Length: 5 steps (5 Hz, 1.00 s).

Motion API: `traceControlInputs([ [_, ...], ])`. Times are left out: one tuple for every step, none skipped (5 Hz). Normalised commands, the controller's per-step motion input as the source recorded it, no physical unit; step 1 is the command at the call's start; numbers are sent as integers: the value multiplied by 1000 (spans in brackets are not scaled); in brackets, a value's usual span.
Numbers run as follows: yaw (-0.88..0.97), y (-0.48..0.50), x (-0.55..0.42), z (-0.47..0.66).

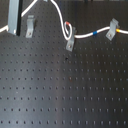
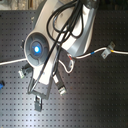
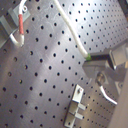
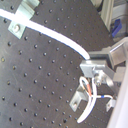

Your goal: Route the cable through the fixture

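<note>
— Between the fingers (image 3: 106, 58), what is held?

— The cable (image 3: 70, 32). In both wrist views its white run ends at the gripper (image 3: 90, 59), whose fingers are closed on it; no gap shows beside the cord.

— And where does the cord lie relative to the fixture (image 1: 30, 27)?

— The fixture stands empty on the perforated board (image 1: 60, 90), just beside the gripper on the first exterior view's right. The cable does not touch it. From the grip, at the top of its arc, the cord drops to the middle fixture (image 1: 70, 42), well apart from the empty one, where a red band sits. It then runs on to the far fixture (image 1: 112, 27), farther off again, with blue and yellow bands beside it.

— Which relation governs the coming move?

— Judged from the first wrist view, the cord's long axis leaves the fingers as a gently curved slanted line, and the fixture sits under that line. The held section would probably need to come down into the clip's slant. The single arm is placed close enough to do so.
</note>
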Motion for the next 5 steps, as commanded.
traceControlInputs([
  [0,-33,-286,421],
  [-134,19,-189,368],
  [-268,-20,-204,289],
  [-568,-264,-300,284],
  [-611,-328,-360,216],
])
